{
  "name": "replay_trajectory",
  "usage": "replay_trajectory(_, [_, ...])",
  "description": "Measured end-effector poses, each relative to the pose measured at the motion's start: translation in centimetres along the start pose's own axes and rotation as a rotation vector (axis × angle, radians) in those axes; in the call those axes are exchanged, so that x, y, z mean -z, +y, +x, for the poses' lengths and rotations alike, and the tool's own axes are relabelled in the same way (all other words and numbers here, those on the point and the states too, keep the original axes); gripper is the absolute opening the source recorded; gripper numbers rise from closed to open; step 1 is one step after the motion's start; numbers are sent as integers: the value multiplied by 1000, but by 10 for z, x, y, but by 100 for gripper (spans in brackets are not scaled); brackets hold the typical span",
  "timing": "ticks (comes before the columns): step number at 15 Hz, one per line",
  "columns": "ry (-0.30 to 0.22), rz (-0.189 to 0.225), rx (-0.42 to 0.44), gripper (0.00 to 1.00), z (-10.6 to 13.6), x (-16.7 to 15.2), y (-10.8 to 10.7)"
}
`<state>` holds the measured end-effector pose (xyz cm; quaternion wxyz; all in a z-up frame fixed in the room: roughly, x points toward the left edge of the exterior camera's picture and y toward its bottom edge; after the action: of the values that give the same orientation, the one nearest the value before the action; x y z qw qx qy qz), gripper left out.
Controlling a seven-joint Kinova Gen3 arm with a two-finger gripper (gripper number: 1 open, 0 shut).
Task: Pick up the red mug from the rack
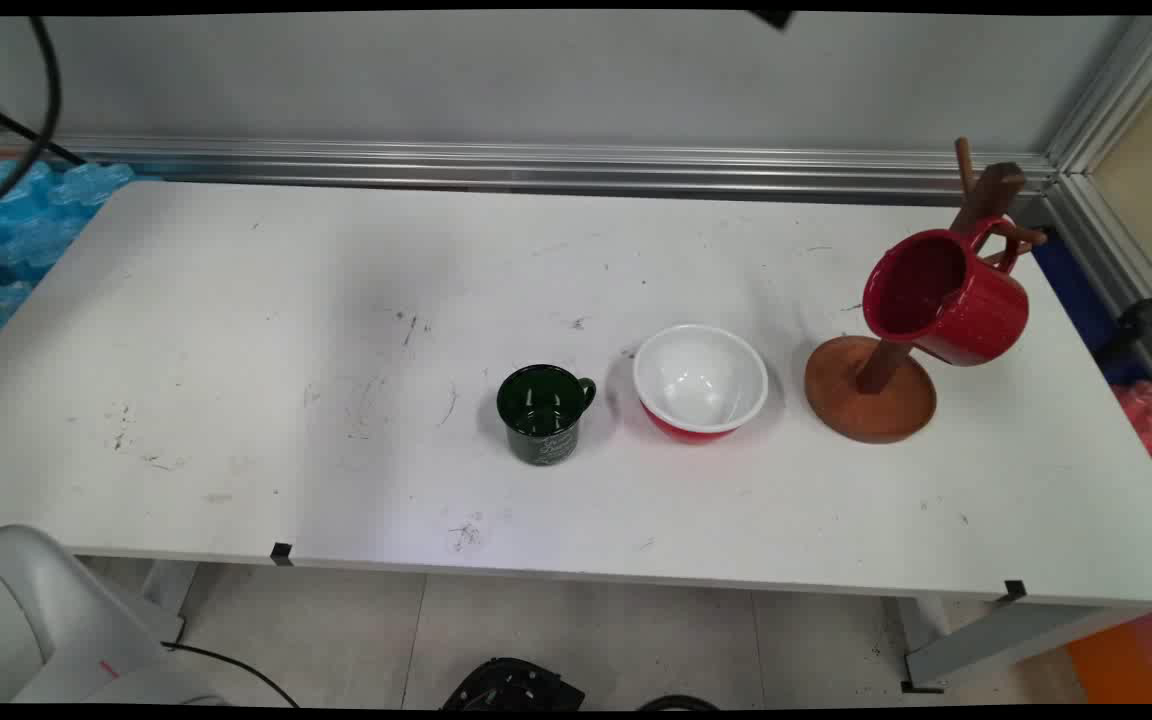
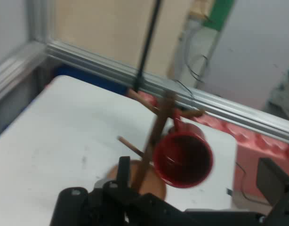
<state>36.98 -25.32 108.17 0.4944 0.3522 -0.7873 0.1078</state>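
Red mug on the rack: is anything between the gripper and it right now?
Nothing visible. In the hand view the red mug hangs by its handle on the wooden rack, open mouth facing the camera, with only bare table and air before it. The rack's post stands beside the mug.

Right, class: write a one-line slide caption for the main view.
Green mug, red-and-white bowl and red mug hung on wooden mug tree.
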Motion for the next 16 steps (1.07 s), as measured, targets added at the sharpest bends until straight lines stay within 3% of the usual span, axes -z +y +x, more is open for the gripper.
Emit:
replay_trajectory(7, [-47,-81,-82,100,-15,-54,34])
replay_trajectory(16, [-79,-110,-71,100,-41,-143,49])
